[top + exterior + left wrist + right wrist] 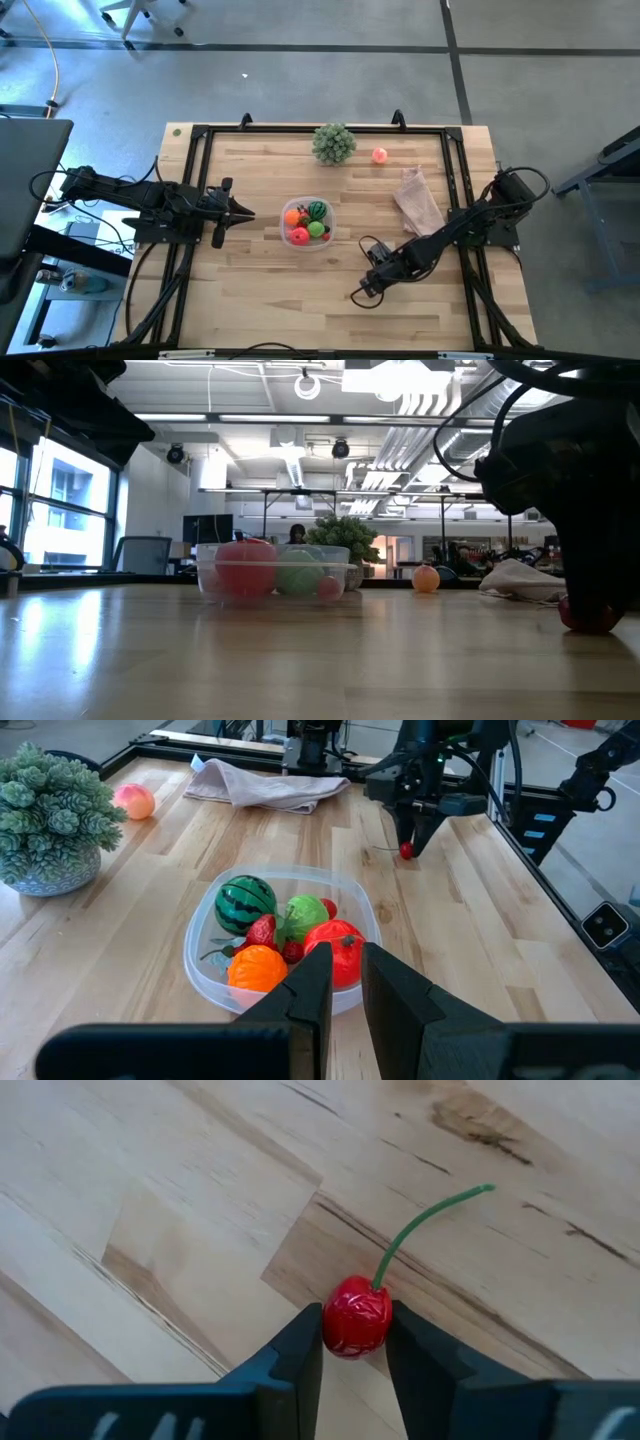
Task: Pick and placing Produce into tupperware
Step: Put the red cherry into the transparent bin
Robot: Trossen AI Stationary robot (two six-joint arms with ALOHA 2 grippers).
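The clear tupperware (307, 224) stands mid-table holding several Produce pieces: a striped green ball (246, 903), an orange one (258, 967), a red one (342, 948) and others. A small red cherry (356, 1318) with a green stem (420, 1230) sits on the wood to the tupperware's near right. My right gripper (366, 290) points down over it, shut on it. A pink-orange ball (380, 155) lies by the far edge. My left gripper (245, 212) waits shut, left of the tupperware. My right gripper pinches the cherry's round red body (350, 1330) between its two fingers, one on each side. The fingers come from above, pointing steeply down. The stem sticks out free beyond the fingers. In the low view the cherry's underside (590, 626) looks to rest on the table.
A bushy pale-green potted plant stands at the far edge. A pinkish-white cloth (418, 200) lies toward the right, beyond my right arm. A black frame (200, 180) borders the wooden top. Bare wood stretches along the near edge.
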